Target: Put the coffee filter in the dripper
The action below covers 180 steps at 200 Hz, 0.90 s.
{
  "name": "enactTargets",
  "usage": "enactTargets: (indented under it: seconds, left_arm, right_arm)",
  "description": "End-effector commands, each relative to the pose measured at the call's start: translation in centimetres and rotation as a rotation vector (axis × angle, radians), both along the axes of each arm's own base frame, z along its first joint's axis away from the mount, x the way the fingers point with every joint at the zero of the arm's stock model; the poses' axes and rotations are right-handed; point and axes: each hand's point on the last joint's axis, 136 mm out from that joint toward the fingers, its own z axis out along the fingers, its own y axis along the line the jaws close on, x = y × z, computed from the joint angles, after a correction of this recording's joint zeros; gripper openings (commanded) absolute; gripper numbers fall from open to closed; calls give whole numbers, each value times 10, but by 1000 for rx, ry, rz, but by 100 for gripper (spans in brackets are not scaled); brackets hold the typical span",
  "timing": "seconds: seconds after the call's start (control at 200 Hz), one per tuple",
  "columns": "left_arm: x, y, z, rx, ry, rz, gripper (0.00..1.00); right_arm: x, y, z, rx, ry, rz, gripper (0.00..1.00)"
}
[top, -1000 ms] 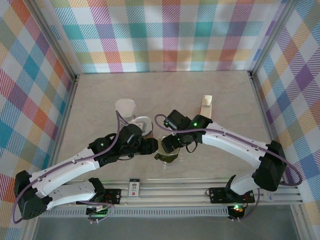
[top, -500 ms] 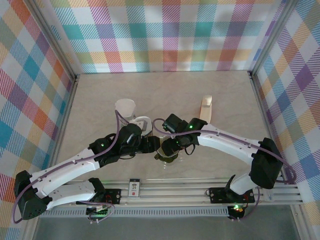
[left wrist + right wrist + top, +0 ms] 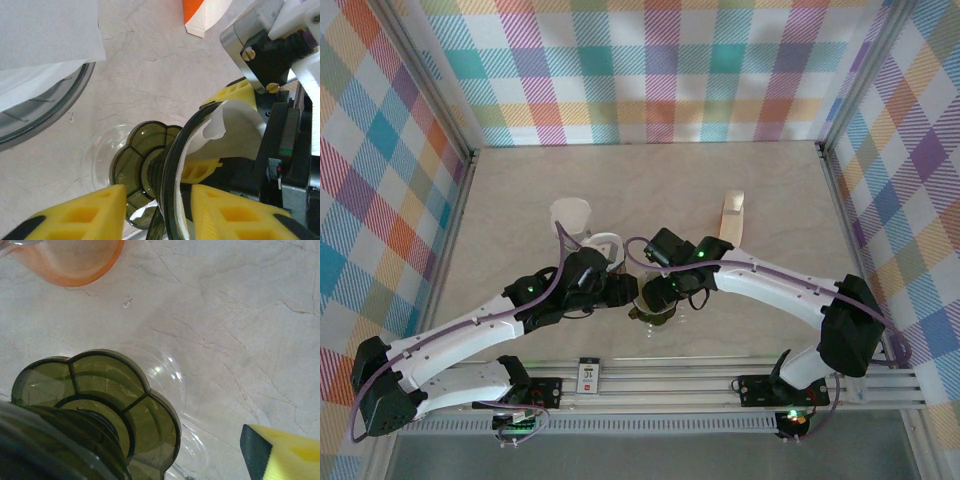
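Observation:
The olive-green dripper (image 3: 656, 312) sits at the front middle of the table, between both grippers. In the left wrist view its scalloped base (image 3: 137, 160) points left and its dark rim (image 3: 172, 170) runs between my yellow fingers (image 3: 80, 215). The white coffee filter (image 3: 227, 127) lies inside the rim. My left gripper (image 3: 157, 212) straddles rim and filter edge with narrow gaps, closing. My right gripper (image 3: 658, 288) reaches in from the other side. One of its fingers (image 3: 282, 452) stands well clear of the dripper (image 3: 100, 405), and the other is hidden.
A clear glass saucer (image 3: 200, 405) lies under the dripper. A grey-rimmed vessel holding white paper (image 3: 45, 45) stands close on the left. A white cup (image 3: 570, 215) is behind it and a tan stand (image 3: 732, 212) at back right. An orange cup (image 3: 70, 260) is nearby.
The right arm has lowered its gripper a little. The left gripper's fingers have drawn closer together around the rim.

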Motion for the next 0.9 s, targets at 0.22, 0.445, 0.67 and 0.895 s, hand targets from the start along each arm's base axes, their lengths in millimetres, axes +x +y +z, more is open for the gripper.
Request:
enactTargets:
  seconds: [0.22, 0.445, 0.67, 0.895]
  left_arm:
    - [-5, 1, -6, -4, 15, -18, 25]
    - [-5, 2, -6, -3, 13, -14, 25]
    - [-5, 3, -7, -1, 16, -11, 27]
    - [-5, 3, -9, 3, 18, -11, 27]
  right_arm:
    - [0, 1, 7, 20, -8, -13, 84]
    - [5, 0, 26, 53, -52, -31, 86]
    - [3, -4, -4, -4, -7, -45, 86]
    - [3, -6, -12, -16, -1, -56, 86]
